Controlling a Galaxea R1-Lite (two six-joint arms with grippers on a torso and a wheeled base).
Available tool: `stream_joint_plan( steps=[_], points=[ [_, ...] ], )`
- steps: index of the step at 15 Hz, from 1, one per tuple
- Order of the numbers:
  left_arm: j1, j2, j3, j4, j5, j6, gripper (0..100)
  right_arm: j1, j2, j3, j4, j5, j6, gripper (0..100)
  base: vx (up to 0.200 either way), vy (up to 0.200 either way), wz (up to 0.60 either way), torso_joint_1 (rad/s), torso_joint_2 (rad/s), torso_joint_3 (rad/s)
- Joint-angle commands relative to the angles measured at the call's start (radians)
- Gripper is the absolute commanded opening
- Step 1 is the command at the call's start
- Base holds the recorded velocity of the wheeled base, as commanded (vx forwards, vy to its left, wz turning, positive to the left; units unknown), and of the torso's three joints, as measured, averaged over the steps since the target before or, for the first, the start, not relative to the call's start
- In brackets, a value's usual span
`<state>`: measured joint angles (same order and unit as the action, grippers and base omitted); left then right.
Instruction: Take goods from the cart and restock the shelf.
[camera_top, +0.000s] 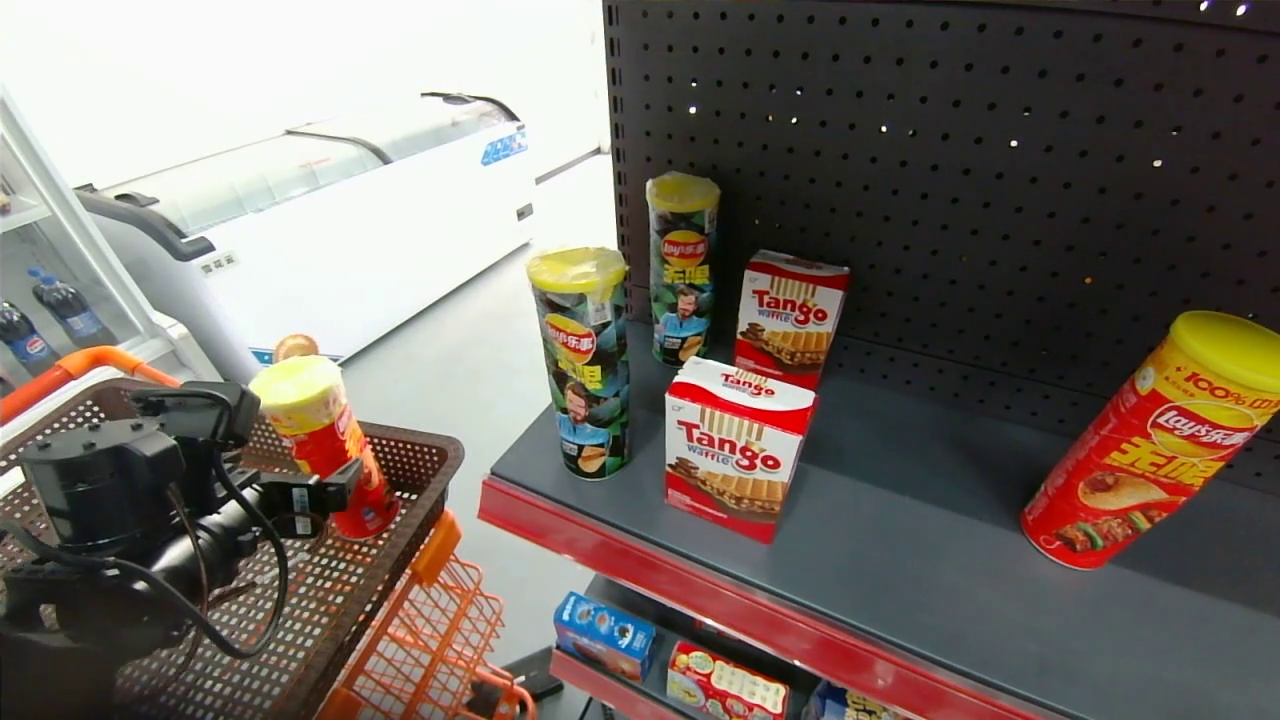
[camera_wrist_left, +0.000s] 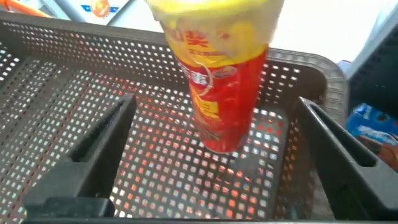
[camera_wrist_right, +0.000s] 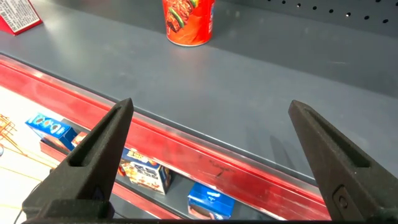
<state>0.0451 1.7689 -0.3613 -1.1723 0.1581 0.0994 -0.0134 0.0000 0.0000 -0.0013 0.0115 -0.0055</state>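
Observation:
A red chips can (camera_top: 325, 440) with a yellow lid stands in the cart's brown basket (camera_top: 425, 455). My left gripper (camera_top: 345, 495) is open at the can's lower part. In the left wrist view the can (camera_wrist_left: 217, 87) stands between the spread fingers (camera_wrist_left: 93, 155) without touching them. My right gripper (camera_wrist_right: 214, 162) is open over the front edge of the grey shelf (camera_wrist_right: 261, 99), holding nothing. Another red chips can (camera_top: 1150, 440) stands on the shelf (camera_top: 900, 560) at the right, and it is the red can (camera_wrist_right: 188, 22) beyond the right gripper.
Two green chips cans (camera_top: 583, 365) and two waffle boxes (camera_top: 738, 460) stand on the shelf's left part, with bare room between them and the red can. A pegboard (camera_top: 950, 150) backs the shelf. Small boxes (camera_top: 605, 630) lie on the lower shelf. A freezer (camera_top: 330, 220) stands behind the cart.

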Motion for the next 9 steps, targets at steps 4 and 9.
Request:
stream_joint_plan(
  steps=[4, 9],
  points=[
    [0.078, 0.205, -0.12, -0.078, 0.015, 0.008, 100, 0.0, 0.002, 0.0, 0.0, 0.001, -0.001, 100, 0.0, 0.0, 0.0, 0.0, 0.0, 0.0],
    [0.07, 0.276, -0.206, -0.078, 0.008, 0.008, 100, 0.0, 0.002, 0.0, 0.0, 0.001, -0.001, 100, 0.0, 0.0, 0.0, 0.0, 0.0, 0.0]
  ],
)
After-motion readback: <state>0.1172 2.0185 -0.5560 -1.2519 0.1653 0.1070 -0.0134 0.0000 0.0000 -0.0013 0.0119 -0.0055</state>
